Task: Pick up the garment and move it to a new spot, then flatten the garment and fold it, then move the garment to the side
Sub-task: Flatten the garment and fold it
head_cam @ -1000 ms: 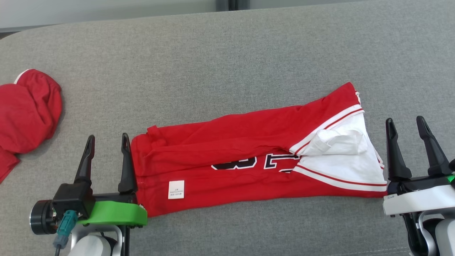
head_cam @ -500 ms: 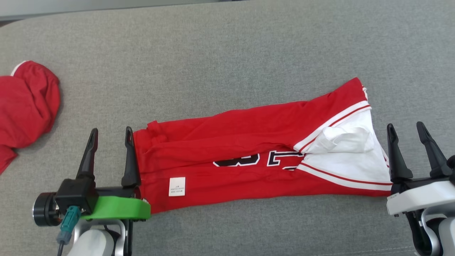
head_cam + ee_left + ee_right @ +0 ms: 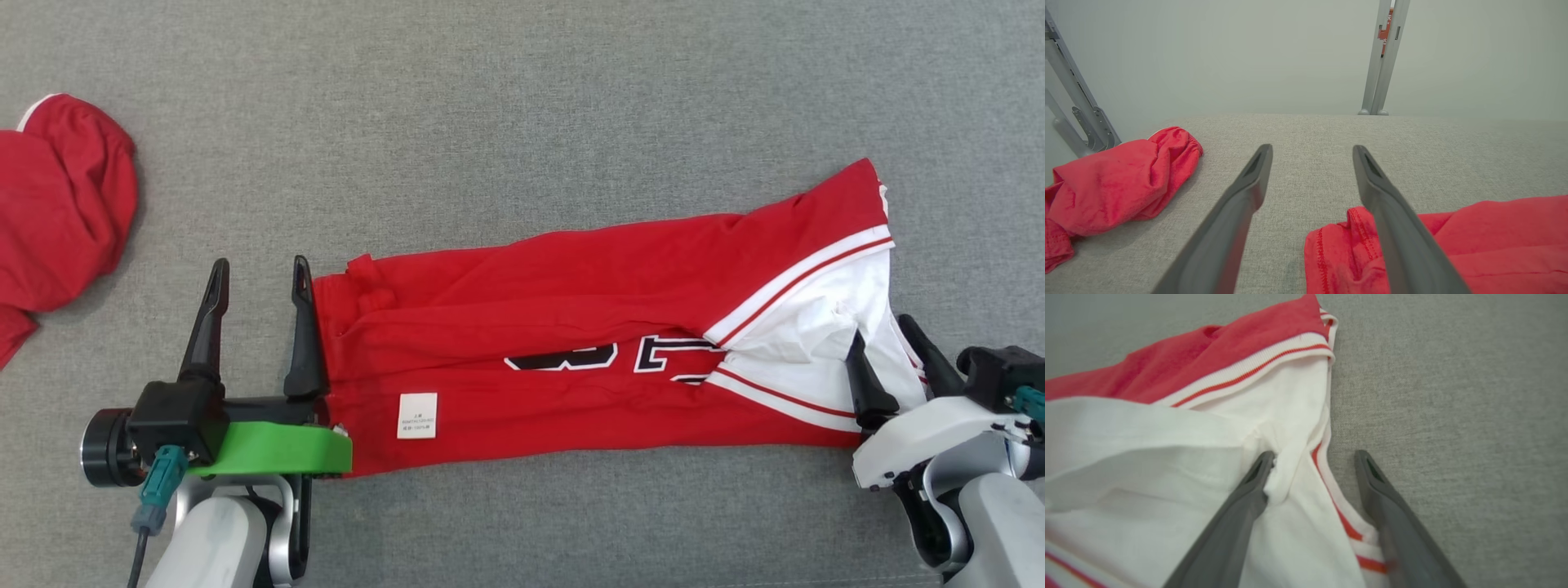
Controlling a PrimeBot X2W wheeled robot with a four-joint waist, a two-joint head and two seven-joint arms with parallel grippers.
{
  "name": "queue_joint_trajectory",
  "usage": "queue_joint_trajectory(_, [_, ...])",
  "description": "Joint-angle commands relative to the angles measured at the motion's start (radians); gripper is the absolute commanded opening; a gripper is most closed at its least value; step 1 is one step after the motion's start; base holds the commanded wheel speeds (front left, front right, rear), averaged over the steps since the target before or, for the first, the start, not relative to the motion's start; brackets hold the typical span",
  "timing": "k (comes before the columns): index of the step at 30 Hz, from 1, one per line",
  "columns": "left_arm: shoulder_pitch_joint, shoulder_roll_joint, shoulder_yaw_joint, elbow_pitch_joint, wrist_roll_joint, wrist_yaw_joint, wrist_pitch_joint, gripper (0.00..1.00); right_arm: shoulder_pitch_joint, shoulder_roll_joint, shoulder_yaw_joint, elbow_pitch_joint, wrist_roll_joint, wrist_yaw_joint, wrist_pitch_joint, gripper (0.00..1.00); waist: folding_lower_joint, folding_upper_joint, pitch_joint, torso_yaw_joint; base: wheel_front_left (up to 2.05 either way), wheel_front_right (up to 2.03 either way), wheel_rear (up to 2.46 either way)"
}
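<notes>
On grey cloth, garment (image 3: 571, 327) lengthwise left-right

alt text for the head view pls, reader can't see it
A long folded red jersey with a white end lies across a grey fabric surface. The robot's open left hand sits at its red left end and its open right hand straddles the edge of the white right end. Another crumpled red garment lies at far left.
</notes>
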Motion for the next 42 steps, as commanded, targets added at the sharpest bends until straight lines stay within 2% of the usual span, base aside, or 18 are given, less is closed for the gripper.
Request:
queue_joint_trajectory(1, [-0.012, -0.007, 0.007, 0.004, 0.012, -0.006, -0.003, 1.00, 0.008, 0.000, 0.039, 0.031, 0.022, 0.001, 0.034, 0.89, 0.0001, 0.0000, -0.002, 0.000, 0.00, 0.00, 0.00])
queue_joint_trajectory(3, [-0.009, -0.015, 0.016, 0.007, 0.018, -0.015, -0.003, 1.00, 0.007, -0.013, 0.067, 0.040, 0.039, 0.001, 0.050, 0.00, 0.0001, 0.0000, -0.007, -0.001, 0.00, 0.00, 0.00])
queue_joint_trajectory(8, [0.008, -0.033, 0.033, 0.012, 0.037, -0.031, -0.003, 1.00, -0.013, -0.053, 0.074, 0.005, 0.070, 0.000, 0.019, 0.00, 0.0001, 0.0000, -0.019, -0.010, 0.00, 0.00, 0.00])
queue_joint_trajectory(15, [0.017, -0.056, 0.046, 0.024, 0.061, -0.055, -0.003, 1.00, 0.031, -0.096, -0.053, -0.003, 0.081, 0.000, -0.035, 0.00, 0.0001, 0.0000, -0.040, -0.002, 0.00, 0.00, 0.00])
queue_joint_trajectory(19, [0.024, -0.071, 0.056, 0.030, 0.067, -0.064, -0.003, 1.00, 0.065, -0.121, -0.127, -0.004, 0.062, 0.000, -0.044, 0.00, 0.0001, 0.0000, -0.054, 0.002, 0.00, 0.00, 0.00])
queue_joint_trajectory(24, [0.039, -0.080, 0.068, 0.039, 0.074, -0.075, -0.003, 1.00, 0.056, -0.134, -0.128, -0.089, 0.006, 0.000, -0.015, 0.00, 0.0001, 0.0000, -0.078, -0.005, 0.00, 0.00, 0.00])
queue_joint_trajectory(28, [0.045, -0.086, 0.072, 0.051, 0.082, -0.086, -0.002, 1.00, 0.036, -0.110, -0.074, -0.223, -0.029, 0.000, 0.046, 0.00, 0.0001, 0.0000, -0.098, -0.007, 0.00, 0.00, 0.00])
queue_joint_trajectory(34, [0.049, -0.099, 0.072, 0.067, 0.095, -0.101, -0.001, 1.00, -0.015, -0.053, 0.123, -0.380, -0.063, 0.001, 0.155, 0.00, 0.0001, 0.0000, -0.126, 0.011, 0.00, 0.00, 0.00])
queue_joint_trajectory(37, [0.049, -0.104, 0.071, 0.071, 0.098, -0.106, -0.001, 1.00, -0.050, -0.014, 0.219, -0.390, -0.045, 0.001, 0.173, 0.00, 0.0001, 0.0000, -0.132, 0.023, 0.00, 0.00, 0.00])
queue_joint_trajectory(42, [0.049, -0.111, 0.068, 0.080, 0.107, -0.120, -0.002, 1.00, -0.120, 0.073, 0.378, -0.328, 0.005, 0.001, 0.159, 0.00, 0.0001, 0.0000, -0.137, 0.046, 0.00, 0.00, 0.00])
